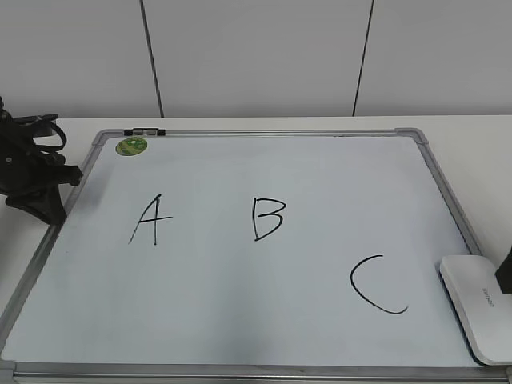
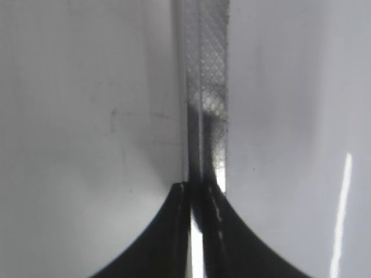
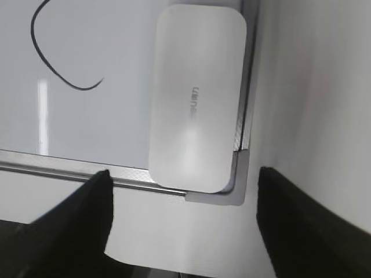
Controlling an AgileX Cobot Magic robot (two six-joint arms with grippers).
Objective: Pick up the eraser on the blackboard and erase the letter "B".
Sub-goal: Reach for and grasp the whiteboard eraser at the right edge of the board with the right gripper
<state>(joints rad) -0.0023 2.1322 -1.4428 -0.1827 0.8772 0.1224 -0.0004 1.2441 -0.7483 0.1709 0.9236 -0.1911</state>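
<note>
The blackboard (image 1: 320,184) is a white board with a silver frame, lying flat and bearing black letters A, B and C. The letter "B" (image 1: 268,218) is at the middle, whole. The white eraser (image 1: 480,308) lies on the board's near right corner, and it also shows in the right wrist view (image 3: 197,98) with grey lettering on top. My right gripper (image 3: 184,176) is open and empty, hovering just off the eraser's end and above it. Only a dark bit of it (image 1: 506,272) shows in the exterior view. My left gripper (image 1: 50,210) is shut and empty over the board's left frame (image 2: 211,87).
The letter A (image 1: 150,219) is left of the B and the letter C (image 1: 376,284) is right of it, close to the eraser. A round green sticker (image 1: 132,146) and a small black clip (image 1: 144,131) are at the board's far left corner. A white table (image 1: 472,152) surrounds the board.
</note>
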